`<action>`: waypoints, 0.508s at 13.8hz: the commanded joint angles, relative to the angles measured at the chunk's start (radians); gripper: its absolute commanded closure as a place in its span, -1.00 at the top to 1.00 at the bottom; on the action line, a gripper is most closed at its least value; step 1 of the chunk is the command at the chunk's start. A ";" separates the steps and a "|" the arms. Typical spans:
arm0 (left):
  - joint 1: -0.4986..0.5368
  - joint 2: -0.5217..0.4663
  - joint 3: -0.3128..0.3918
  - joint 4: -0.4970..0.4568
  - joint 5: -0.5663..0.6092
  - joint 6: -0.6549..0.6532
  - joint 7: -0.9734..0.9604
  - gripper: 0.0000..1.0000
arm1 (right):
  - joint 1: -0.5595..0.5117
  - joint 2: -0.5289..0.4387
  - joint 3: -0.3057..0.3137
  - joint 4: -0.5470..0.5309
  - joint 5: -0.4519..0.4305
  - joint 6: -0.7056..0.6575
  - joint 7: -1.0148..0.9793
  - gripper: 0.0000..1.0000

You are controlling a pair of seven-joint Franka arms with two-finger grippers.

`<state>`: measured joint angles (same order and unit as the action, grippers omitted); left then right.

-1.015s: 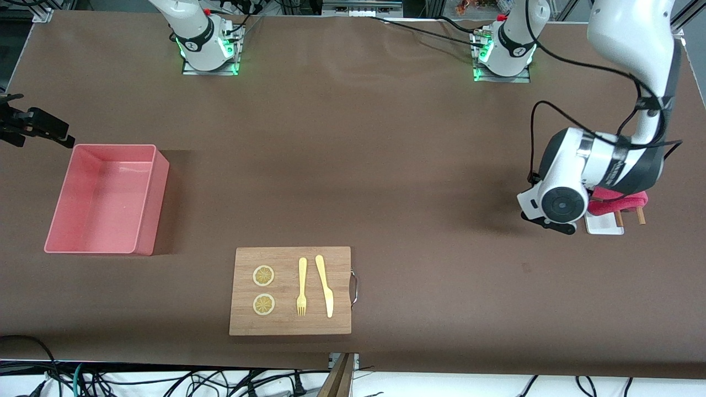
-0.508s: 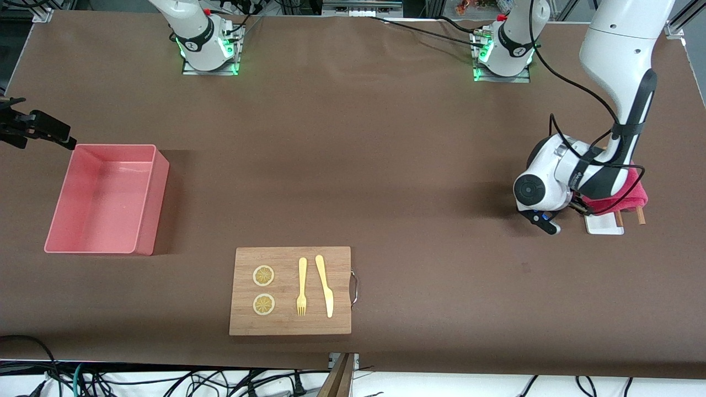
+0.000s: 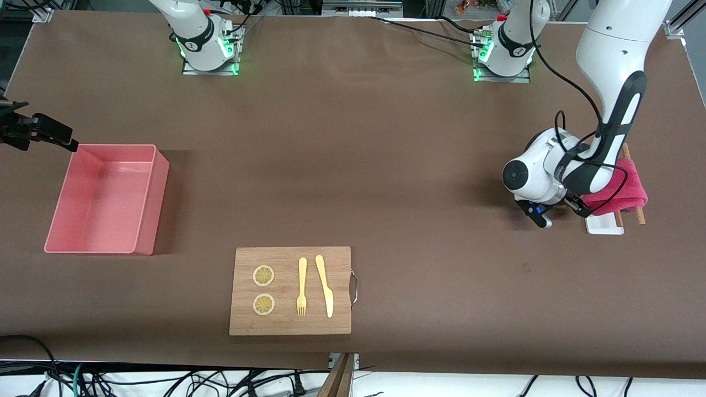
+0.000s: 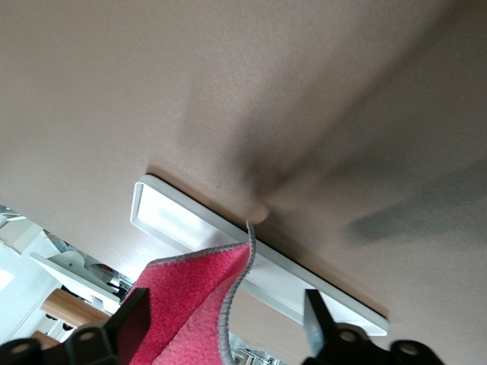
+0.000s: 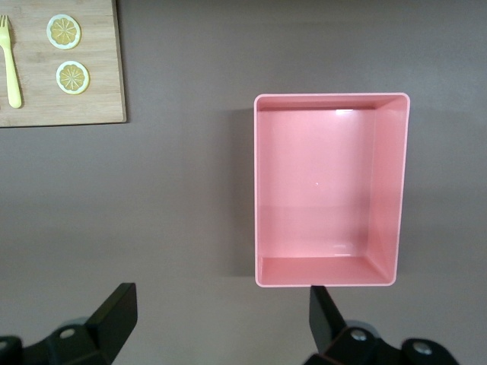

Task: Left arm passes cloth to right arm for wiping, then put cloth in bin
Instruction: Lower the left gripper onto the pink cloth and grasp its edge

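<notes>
My left end effector [image 4: 221,334] straddles the one soft magenta-red cloth [image 4: 190,296] draped over one white rectangular tray [image 4: 171,217] near the table's left-arm end, fingers apart. My right end effector [image 5: 217,319] waits open above one pink rectangular plastic bin [image 5: 329,190]. One wooden board [image 3: 290,290] carries two lemon slices [image 3: 263,275], one fork [image 3: 301,286], one knife [image 3: 325,285].

Left tool [image 4: 221,327] low, fingers spread; right tool [image 5: 221,323] high, fingers spread, arm waiting.

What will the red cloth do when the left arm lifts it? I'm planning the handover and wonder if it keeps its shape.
Probably floppy: the cloth drapes over wooden bars above the white tray, and its edge curls in the left wrist view. It looks light, so it should lift easily but hang and sag. The left gripper has its jaws on either side of a fold; a pinch there may gather only one layer.
</notes>
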<state>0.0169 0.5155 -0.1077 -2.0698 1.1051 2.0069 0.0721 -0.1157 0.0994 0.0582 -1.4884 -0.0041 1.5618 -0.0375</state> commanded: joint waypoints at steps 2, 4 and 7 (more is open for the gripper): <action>0.034 -0.031 -0.003 -0.042 0.107 0.032 0.017 0.44 | -0.002 0.008 0.005 0.016 -0.008 -0.002 -0.007 1.00; 0.035 -0.029 -0.003 -0.050 0.108 0.053 0.028 -0.36 | 0.002 0.006 0.006 0.016 -0.010 -0.002 -0.009 1.00; 0.035 -0.028 -0.003 -0.049 0.131 0.053 0.028 -1.00 | 0.004 0.002 0.009 -0.003 -0.013 -0.003 -0.007 1.00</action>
<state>0.0450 0.5155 -0.1069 -2.0954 1.2044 2.0446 0.0808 -0.1132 0.0998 0.0631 -1.4892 -0.0041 1.5613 -0.0375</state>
